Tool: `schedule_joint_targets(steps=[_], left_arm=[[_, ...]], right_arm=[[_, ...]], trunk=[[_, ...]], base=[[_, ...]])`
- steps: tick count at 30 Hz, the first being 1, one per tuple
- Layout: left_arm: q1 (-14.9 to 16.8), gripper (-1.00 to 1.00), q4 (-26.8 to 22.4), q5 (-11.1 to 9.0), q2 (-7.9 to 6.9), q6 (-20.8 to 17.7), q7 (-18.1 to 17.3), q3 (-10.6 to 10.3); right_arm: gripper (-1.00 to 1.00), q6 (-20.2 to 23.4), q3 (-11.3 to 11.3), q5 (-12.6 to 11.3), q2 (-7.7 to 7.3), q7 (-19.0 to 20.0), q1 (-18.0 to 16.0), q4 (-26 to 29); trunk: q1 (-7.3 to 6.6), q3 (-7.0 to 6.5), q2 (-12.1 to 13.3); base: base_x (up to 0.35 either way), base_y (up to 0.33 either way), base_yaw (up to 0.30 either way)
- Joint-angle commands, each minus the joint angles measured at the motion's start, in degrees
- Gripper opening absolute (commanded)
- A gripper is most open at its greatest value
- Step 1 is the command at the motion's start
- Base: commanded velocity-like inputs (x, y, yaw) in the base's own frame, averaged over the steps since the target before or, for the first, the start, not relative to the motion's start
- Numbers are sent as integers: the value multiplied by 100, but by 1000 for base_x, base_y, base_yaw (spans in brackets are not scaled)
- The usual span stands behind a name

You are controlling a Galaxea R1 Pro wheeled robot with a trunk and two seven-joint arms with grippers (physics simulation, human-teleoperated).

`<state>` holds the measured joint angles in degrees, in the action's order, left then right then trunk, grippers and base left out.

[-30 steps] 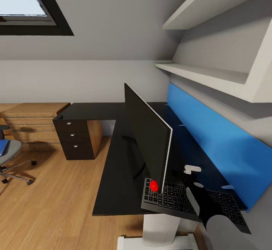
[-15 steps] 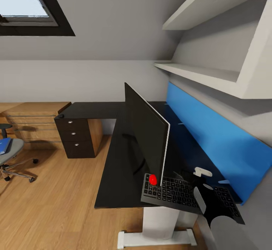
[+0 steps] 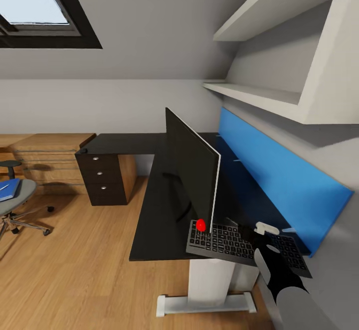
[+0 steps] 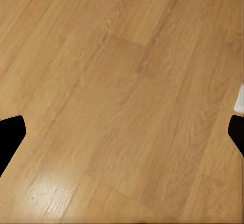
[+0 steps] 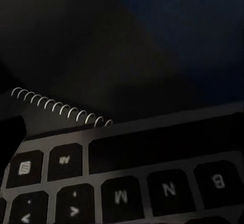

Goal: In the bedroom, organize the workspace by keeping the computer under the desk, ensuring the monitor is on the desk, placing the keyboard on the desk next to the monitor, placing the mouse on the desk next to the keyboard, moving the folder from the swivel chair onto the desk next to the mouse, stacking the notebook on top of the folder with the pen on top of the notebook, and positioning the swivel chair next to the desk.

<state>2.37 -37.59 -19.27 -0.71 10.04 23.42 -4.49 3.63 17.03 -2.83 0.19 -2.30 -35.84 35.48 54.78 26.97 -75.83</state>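
Keyboard (image 3: pixel 239 242) placement is judged the step in hand. Right gripper (image 3: pixel 258 233) is seen low right of the head frame, at the keyboard's far edge; whether it is gripping the keyboard or parted cannot be told. Right wrist frame is taken up by key rows and a wire spiral binding (image 5: pixel 61 107) just beyond them. Left gripper (image 4: pixel 122 132) is spread wide, empty, above wood floor (image 4: pixel 122 82). Keyboard is laid at the near end of the desk (image 3: pixel 154 210), overhanging it, right by the monitor (image 3: pixel 192 170). Next move likely calls for it to be slid fully onto the top. Folder (image 3: pixel 9 189) is left on the swivel chair (image 3: pixel 15 205), far left.
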Motion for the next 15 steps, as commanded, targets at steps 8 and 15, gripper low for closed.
schedule_joint_targets(steps=[8, 15], left_arm=[[4, 100, 15, -59, 65, 33, 41, -58], [2, 100, 18, -59, 71, 33, 40, -60]], right_arm=[[100, -178, 2, -25, -72, 0, -1, 11], [100, -227, 2, -24, -80, 1, 6, 11]], trunk=[[0, 6, -3], [0, 6, -3]], base=[[0, 0, 0], [0, 0, 0]])
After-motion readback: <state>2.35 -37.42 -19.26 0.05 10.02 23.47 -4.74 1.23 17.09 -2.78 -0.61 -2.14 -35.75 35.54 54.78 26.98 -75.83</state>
